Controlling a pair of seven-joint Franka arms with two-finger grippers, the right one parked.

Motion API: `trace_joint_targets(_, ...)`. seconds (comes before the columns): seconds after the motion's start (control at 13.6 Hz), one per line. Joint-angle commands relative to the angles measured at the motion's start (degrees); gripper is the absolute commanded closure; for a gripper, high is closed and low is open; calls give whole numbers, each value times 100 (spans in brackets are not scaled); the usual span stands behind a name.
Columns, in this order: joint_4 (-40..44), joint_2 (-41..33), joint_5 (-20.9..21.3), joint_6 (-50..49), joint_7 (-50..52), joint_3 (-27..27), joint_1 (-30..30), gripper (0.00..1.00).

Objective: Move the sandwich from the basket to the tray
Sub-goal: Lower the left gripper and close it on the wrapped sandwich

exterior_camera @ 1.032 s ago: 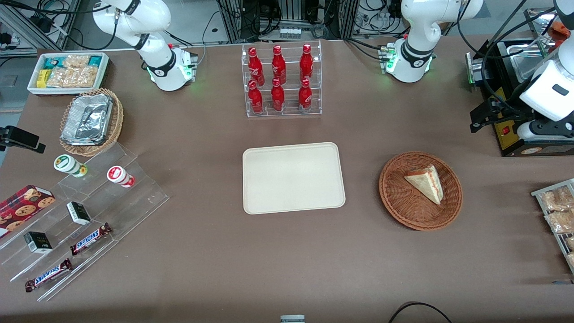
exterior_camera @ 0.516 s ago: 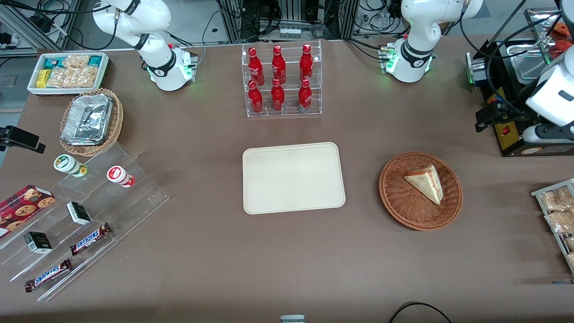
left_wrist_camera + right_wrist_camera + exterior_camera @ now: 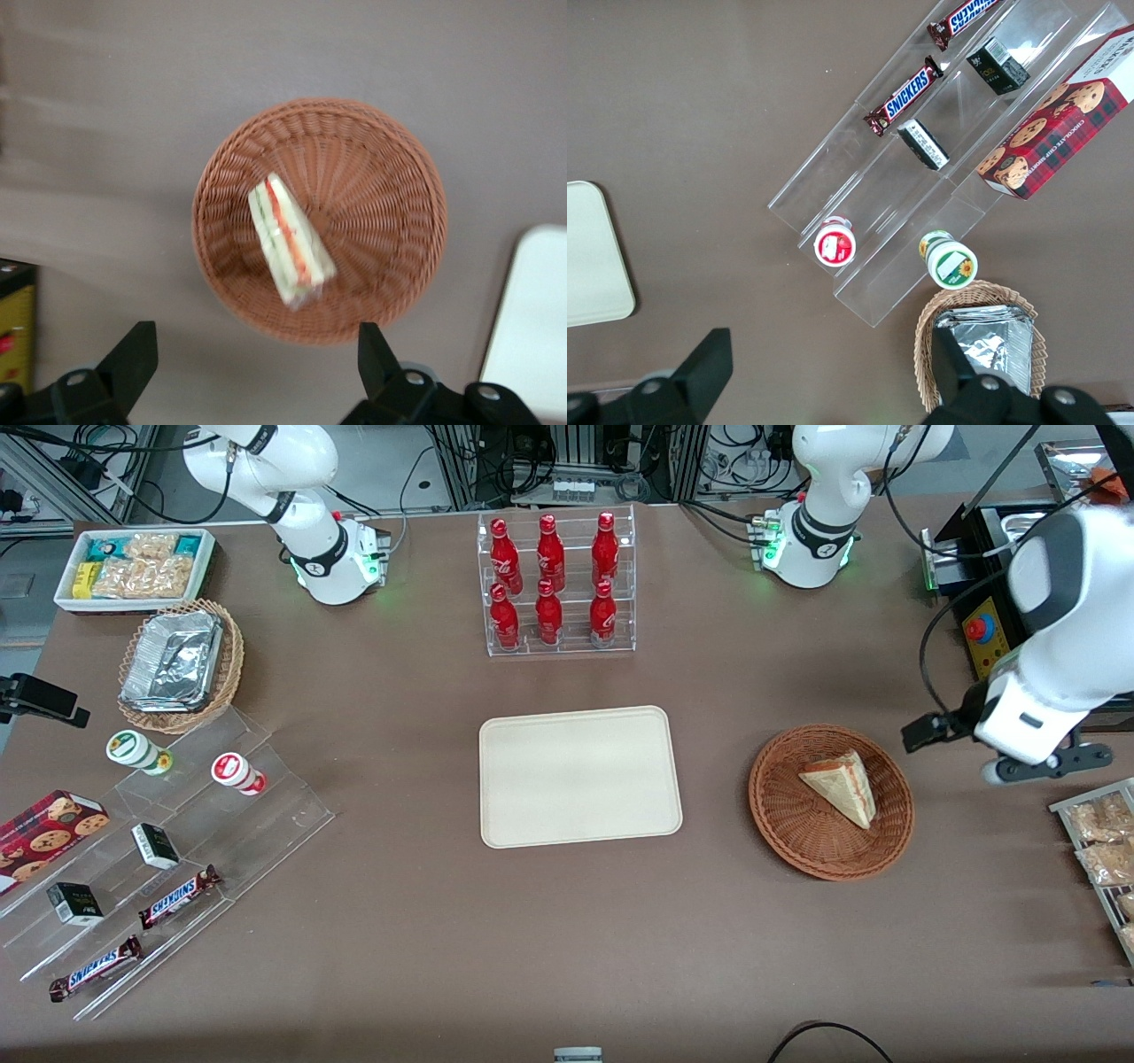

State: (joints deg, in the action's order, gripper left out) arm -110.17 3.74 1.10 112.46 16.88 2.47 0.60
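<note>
A small triangular wedge sandwich (image 3: 840,786) of pale cream bread, with a red-pink filling stripe along one edge, lies inside a round, shallow, reddish-brown wicker basket (image 3: 788,824) on a brown table (image 3: 567,939). The sandwich sits toward the basket's one o'clock side in the front view, its point aimed at about five o'clock. In the wrist view the same sandwich (image 3: 289,240) rests on its side, wrapped in clear film, a little off the centre of the basket (image 3: 390,212).

A flat rectangular cream-beige plastic tray (image 3: 580,777) with rounded corners and a low rim lies at the middle of the table, at the basket's nine o'clock, near it but not touching. It holds nothing.

The left arm's black two-finger gripper (image 3: 257,372) hangs above the table at the basket's two o'clock in the front view, just outside the rim and touching nothing. Its fingers (image 3: 133,359) are spread wide apart, with the basket visible between them.

A clear acrylic rack of red bottles (image 3: 554,584) stands at the tray's twelve o'clock, farther from the front camera.
</note>
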Motion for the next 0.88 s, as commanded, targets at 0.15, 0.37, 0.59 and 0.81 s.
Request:
trace_joint_targets(0.15, -1452, 56, 57, 2083, 1841, 43, 28, 0)
trace_joint_targets(0.37, -1639, 477, 66, 2657, 2468, 86, -42, 0)
trace_joint_targets(0.59, -1946, 600, 66, 2957, 2609, 95, -42, 0)
trace_joint_targets(0.81, -2025, 680, 66, 2957, 2741, 122, -42, 0)
